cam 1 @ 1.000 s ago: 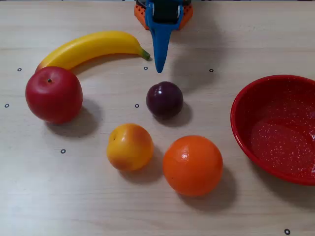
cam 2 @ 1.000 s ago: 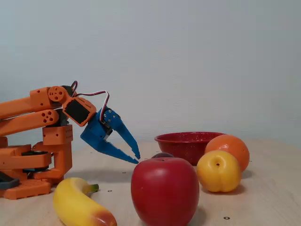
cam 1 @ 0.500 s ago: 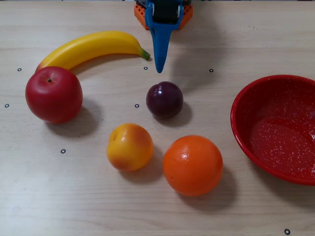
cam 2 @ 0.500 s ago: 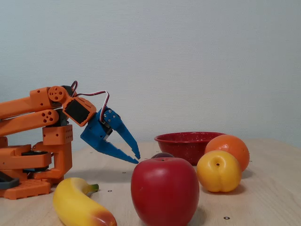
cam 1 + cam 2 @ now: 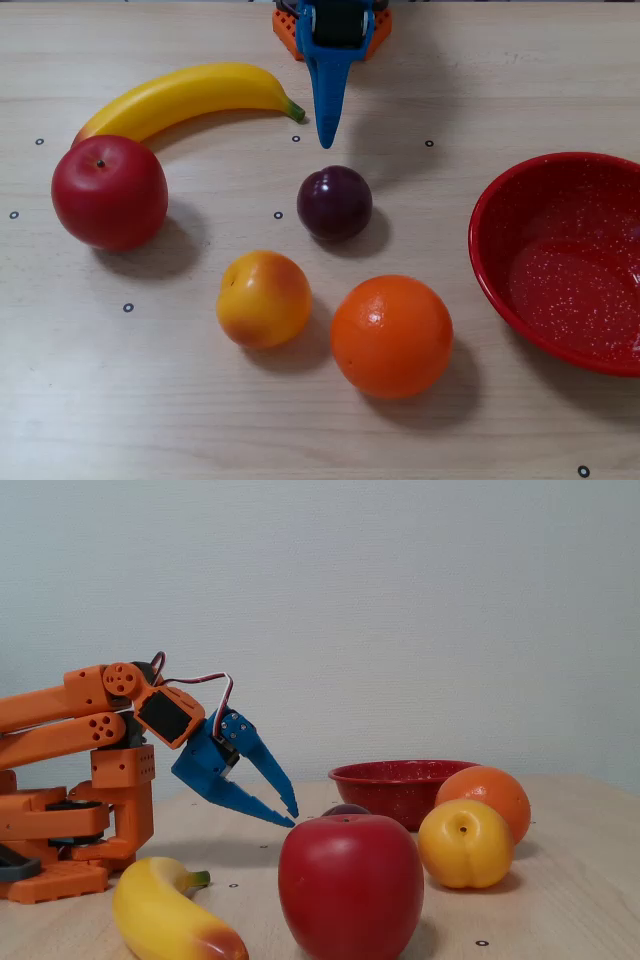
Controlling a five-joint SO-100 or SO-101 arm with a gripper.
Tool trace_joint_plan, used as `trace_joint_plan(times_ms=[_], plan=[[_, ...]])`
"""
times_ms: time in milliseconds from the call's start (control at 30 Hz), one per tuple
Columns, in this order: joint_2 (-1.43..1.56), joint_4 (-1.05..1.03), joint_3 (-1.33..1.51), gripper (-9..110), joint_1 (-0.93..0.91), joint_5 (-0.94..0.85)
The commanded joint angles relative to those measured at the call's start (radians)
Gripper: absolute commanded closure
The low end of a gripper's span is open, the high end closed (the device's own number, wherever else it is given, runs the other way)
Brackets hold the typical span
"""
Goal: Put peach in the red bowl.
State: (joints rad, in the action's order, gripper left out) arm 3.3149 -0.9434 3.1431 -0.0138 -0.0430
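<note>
The peach point(image 5: 264, 298) is yellow-orange with a reddish blush and rests on the table near the front centre; the side-on fixed view shows the peach point(image 5: 465, 843) in front of the orange. At the right edge stands the red bowl point(image 5: 487, 225), speckled inside and empty, and the bowl point(image 5: 400, 780) sits behind the fruit in the side-on view. My blue gripper point(image 5: 325, 142) hangs at the back centre, pointing down toward the plum. It is well apart from the peach. The gripper point(image 5: 292, 818) hovers just above the table with its tips together and nothing between them.
A dark plum point(image 5: 334, 203) lies just in front of the gripper tip. An orange point(image 5: 391, 336) sits right of the peach, between it and the bowl. A red apple point(image 5: 109, 191) and a banana point(image 5: 185, 95) lie at the left. The orange arm base point(image 5: 70, 820) stands behind.
</note>
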Motion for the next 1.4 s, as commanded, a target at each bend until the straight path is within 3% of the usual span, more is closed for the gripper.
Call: trace_joint_plan(times_ms=[0,933,1367], plan=[[0.015,0.04,0.028,102,0.014,-0.003],[-0.011,0.006,-0.021,102,-0.003,-0.026],[-0.169,-0.245,-0.334,102,-0.054,-0.035]])
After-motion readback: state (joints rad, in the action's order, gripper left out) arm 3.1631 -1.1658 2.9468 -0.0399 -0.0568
